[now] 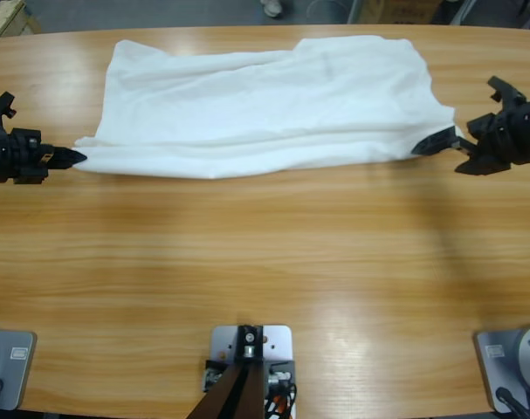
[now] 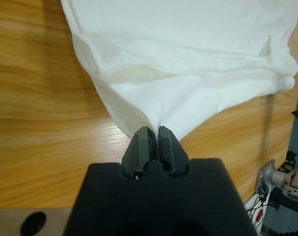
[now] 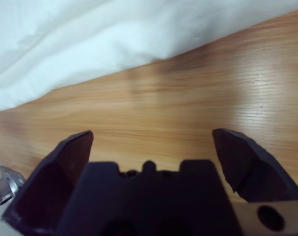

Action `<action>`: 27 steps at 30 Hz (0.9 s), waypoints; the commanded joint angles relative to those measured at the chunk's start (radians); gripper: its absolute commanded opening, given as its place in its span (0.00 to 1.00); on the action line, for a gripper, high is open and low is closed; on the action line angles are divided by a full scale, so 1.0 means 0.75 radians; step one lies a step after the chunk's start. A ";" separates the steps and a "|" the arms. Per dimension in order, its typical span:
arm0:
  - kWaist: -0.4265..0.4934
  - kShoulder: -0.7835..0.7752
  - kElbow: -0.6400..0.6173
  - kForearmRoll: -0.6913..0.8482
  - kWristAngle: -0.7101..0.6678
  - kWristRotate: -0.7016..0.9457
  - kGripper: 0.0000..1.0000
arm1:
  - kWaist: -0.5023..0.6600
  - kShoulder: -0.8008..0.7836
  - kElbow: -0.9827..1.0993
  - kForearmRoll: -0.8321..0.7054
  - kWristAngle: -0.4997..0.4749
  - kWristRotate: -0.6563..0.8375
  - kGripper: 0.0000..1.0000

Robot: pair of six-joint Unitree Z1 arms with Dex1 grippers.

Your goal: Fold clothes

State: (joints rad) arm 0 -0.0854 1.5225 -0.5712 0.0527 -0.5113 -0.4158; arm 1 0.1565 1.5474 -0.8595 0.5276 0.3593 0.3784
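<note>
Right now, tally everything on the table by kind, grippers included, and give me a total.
White T-shirt: 1
Black grippers: 2, the left gripper shut on the T-shirt's corner, the right gripper open over bare wooden table
Total: 3

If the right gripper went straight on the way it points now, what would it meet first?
Most likely the T-shirt. The right gripper is open, its fingers over bare table, with the shirt's edge just ahead. In the high view one finger already looks at that edge, though contact is unclear.
</note>
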 commanded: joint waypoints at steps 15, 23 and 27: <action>-0.017 -0.052 -0.044 0.136 0.064 0.008 0.00 | -0.169 -0.013 -0.020 0.064 -0.060 -0.074 1.00; -0.013 -0.020 -0.052 0.136 0.078 0.010 0.00 | -0.209 0.252 -0.166 0.051 -0.062 -0.226 1.00; -0.015 -0.001 -0.060 0.136 0.078 0.012 0.00 | -0.252 0.356 -0.207 0.041 -0.066 -0.274 1.00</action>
State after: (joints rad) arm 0 -0.0933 1.5019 -0.6122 0.1372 -0.4669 -0.4150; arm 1 0.0130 1.6688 -0.9778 0.5684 0.3284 0.2273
